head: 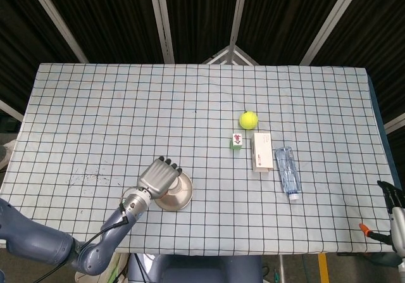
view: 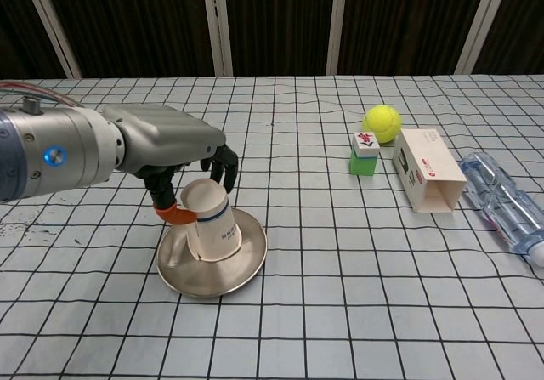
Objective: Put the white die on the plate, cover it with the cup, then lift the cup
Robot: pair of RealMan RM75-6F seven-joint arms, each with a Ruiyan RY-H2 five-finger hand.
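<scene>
Left robot hand (view: 174, 155) grips the inverted cup (view: 212, 223) over the plate (view: 246, 265).

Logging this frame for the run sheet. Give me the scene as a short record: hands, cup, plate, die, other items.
left hand: grips the cup from above
right hand: only an edge shows at the head view's lower right; state unclear
cup: paper, upside down, tilted, on the plate
plate: metal, on the checked tablecloth
white die: not visible
other items: tennis ball, green block, carton, plastic bottle lying flat
</scene>
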